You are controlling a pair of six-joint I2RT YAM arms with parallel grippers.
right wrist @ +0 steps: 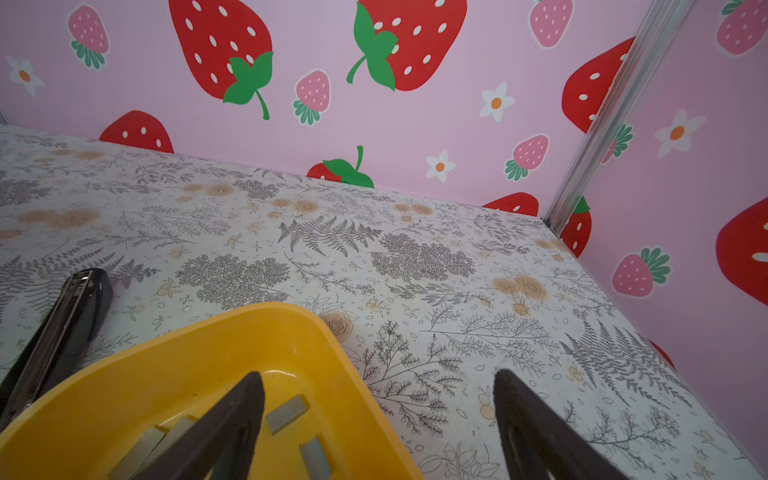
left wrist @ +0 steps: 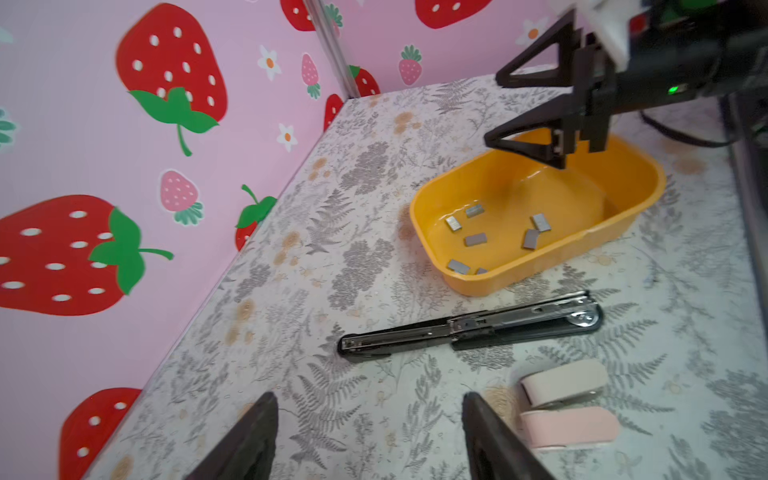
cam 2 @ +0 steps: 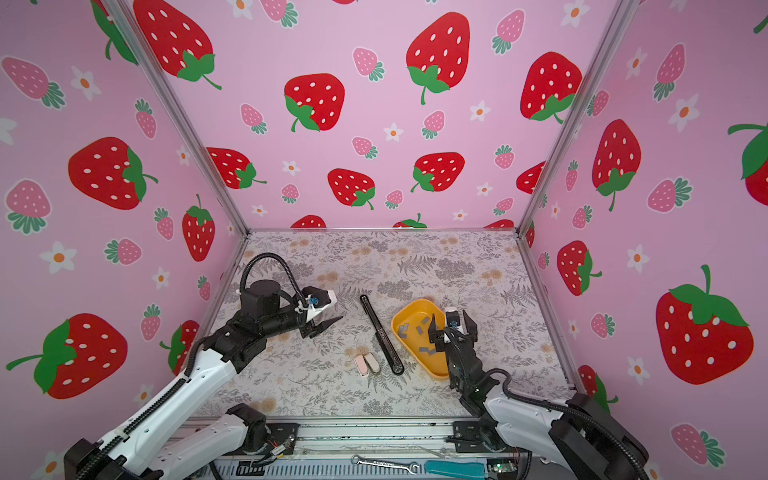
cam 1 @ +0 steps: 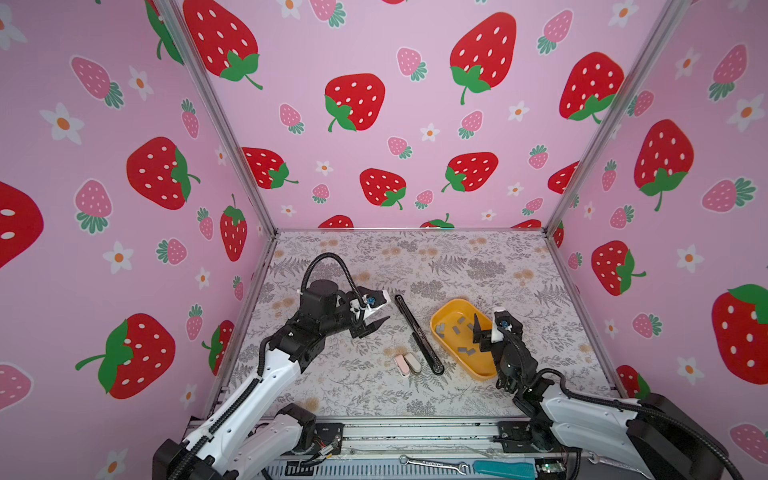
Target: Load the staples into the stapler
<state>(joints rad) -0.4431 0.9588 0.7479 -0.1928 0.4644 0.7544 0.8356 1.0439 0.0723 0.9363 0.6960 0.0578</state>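
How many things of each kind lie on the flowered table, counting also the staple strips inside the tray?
Staple strips: 7 visible, all in the tray
Yellow tray: 1
Long black stapler, opened flat: 1
Small staplers, one beige and one pink: 2
Total: 11

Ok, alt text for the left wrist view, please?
A black stapler, opened out flat, lies on a floral table beside a yellow tray holding loose grey staples. The right gripper hangs open over the tray's rim; the left gripper is open and empty, with two small pastel staplers close by.
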